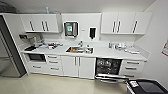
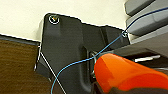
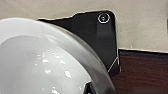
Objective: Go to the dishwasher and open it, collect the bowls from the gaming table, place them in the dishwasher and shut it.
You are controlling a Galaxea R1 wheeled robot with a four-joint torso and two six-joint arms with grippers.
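Dishwasher [image 1: 108, 67] open, door down. White bowl [image 3: 45, 62] close against right pincer, orange bowl [image 2: 130, 75] against left; grip state unclear. Loosely held bowls could slip while driving.

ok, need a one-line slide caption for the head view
Kitchenette seen from the head camera: dishwasher open under the white counter, its door folded down, right of the sink.

Bright, even indoor light, soft and blurred throughout; the cabinets [image 1: 41, 23] bow at the head view's edges, and glare specks dot the out-of-focus white bowl [image 3: 47, 62]
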